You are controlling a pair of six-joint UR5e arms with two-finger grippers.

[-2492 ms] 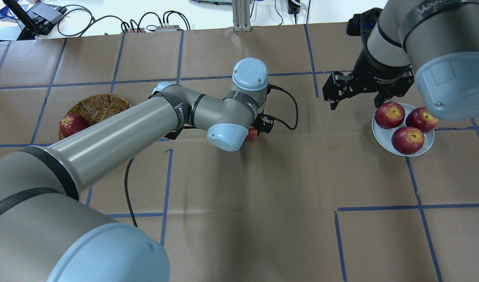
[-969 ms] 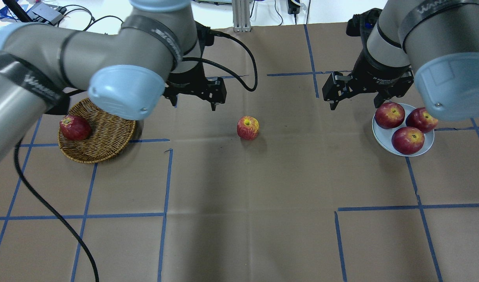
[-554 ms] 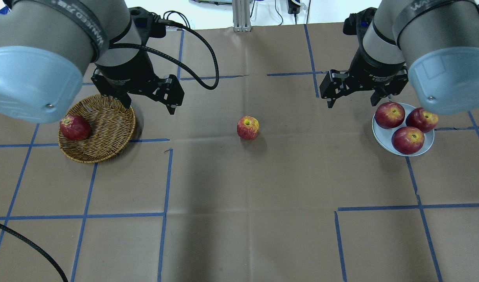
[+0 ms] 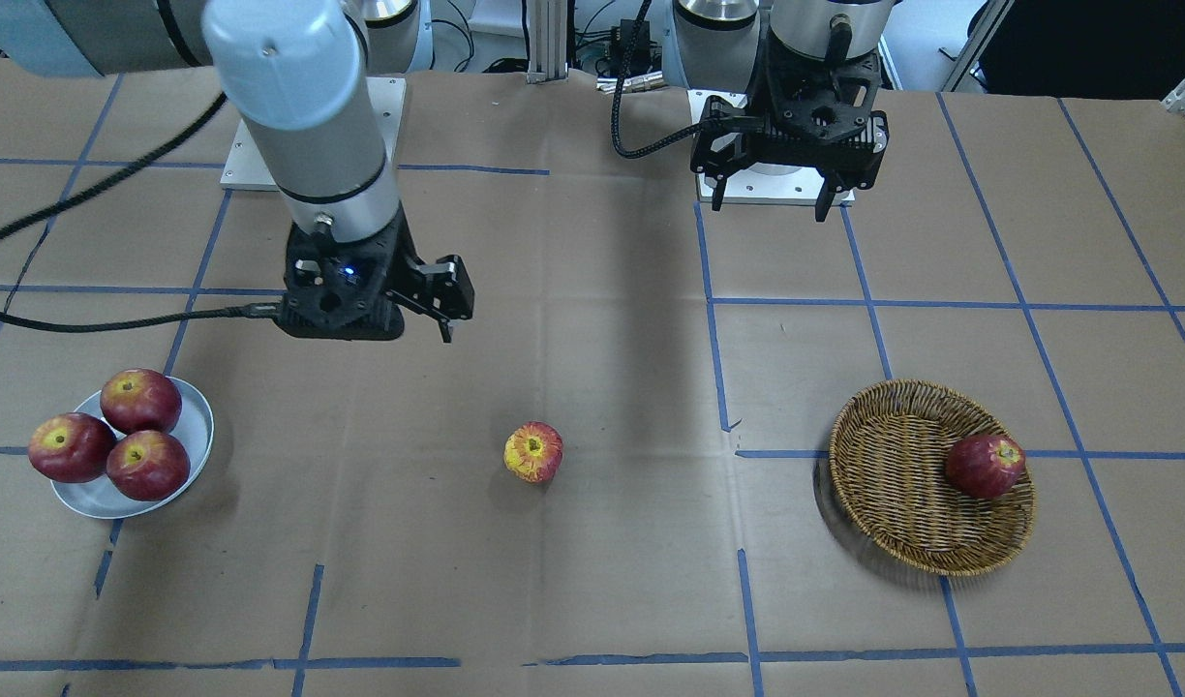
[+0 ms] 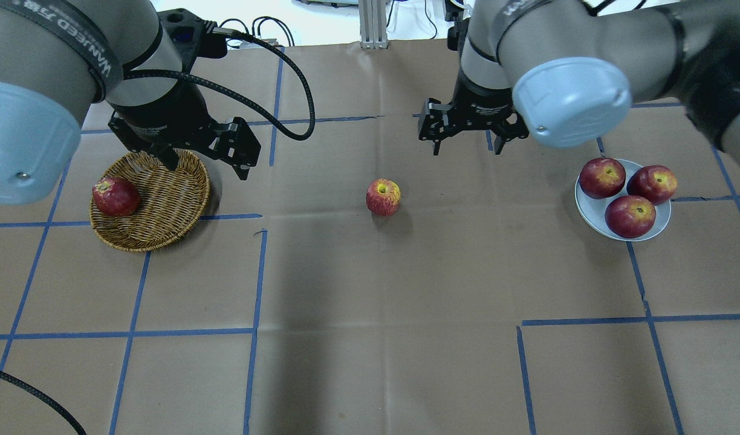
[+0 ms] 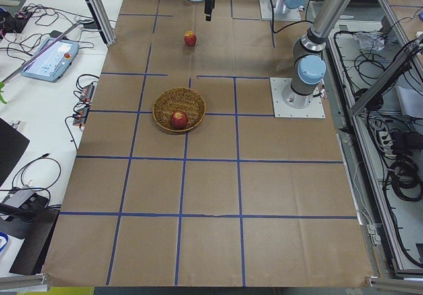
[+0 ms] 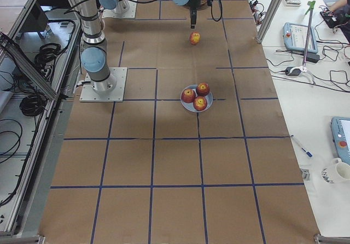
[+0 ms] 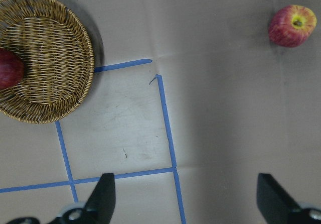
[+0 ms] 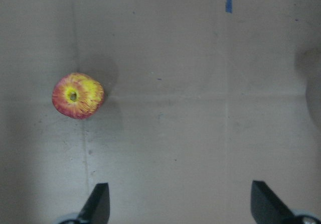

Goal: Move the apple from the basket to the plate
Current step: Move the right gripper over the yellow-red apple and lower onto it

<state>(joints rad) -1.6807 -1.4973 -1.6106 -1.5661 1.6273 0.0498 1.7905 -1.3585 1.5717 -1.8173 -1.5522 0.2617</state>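
The pale yellow-and-red apple (image 5: 382, 197) stands alone on the brown paper mid-table, also seen in the front view (image 4: 533, 452). The wicker basket (image 5: 164, 208) is at the left and holds one dark red apple (image 5: 115, 196). The grey-white plate (image 5: 589, 212) at the right holds three dark red apples. My left gripper (image 5: 207, 164) is open and empty, above the basket's far right rim. My right gripper (image 5: 467, 146) is open and empty, above the table just beyond and right of the pale apple, which shows at the left of its wrist view (image 9: 78, 96).
Blue tape lines grid the brown paper. The left arm's black cable (image 5: 285, 84) loops over the far table. Cables and an aluminium post (image 5: 373, 24) lie past the far edge. Bare paper stretches between apple and plate.
My left arm has let go of the pale apple mid-table and drawn back to the basket, gripper open. My right gripper has moved left from beside the plate towards the apple.
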